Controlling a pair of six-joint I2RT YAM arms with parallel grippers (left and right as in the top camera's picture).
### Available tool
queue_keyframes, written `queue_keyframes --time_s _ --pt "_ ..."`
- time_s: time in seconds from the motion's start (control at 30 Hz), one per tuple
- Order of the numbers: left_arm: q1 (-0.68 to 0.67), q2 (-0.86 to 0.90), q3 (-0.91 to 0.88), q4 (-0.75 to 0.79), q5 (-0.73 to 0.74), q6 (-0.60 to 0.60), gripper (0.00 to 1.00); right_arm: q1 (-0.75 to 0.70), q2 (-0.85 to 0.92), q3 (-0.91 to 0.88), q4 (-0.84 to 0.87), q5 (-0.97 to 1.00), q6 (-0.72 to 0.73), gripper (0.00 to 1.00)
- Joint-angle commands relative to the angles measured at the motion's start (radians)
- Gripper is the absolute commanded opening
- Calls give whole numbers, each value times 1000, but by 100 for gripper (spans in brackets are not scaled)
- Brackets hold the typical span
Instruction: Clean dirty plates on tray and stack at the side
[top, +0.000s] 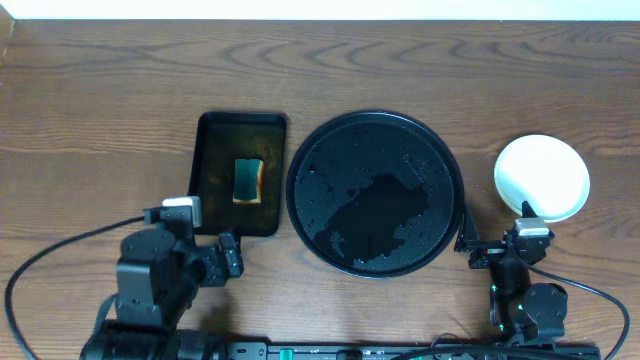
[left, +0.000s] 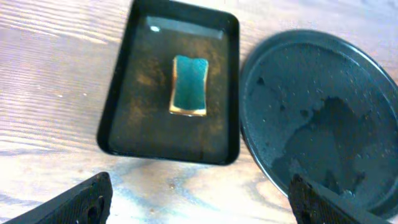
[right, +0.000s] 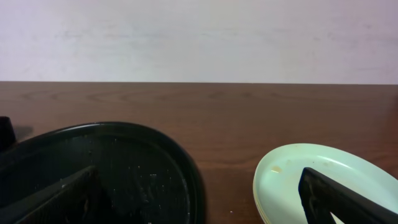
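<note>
Beside the tray, the plates sit stacked; the left end effector and right end effector gape wide, empty.

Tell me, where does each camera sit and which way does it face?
Overhead: above the table, facing straight down; left arm, right arm show.
Left wrist: angled down at the rectangular tray; open left gripper shows.
Right wrist: low, facing the wall past the plates; open right gripper shows.
All three share the black plate.
</note>
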Motion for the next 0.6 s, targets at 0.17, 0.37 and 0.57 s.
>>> queue_keyframes --time_s 0.17,0.37,0.57 --pt "69 -248 -249 134 -20 24 90 8 -7 -1 -5 -4 -8 99" --pt "71 -415 -456 328 -20 24 90 8 -7 -1 -5 -5 -8 99" --pt "71 -482 -607 600 -21 24 91 8 -7 -1 -5 -5 -8 99"
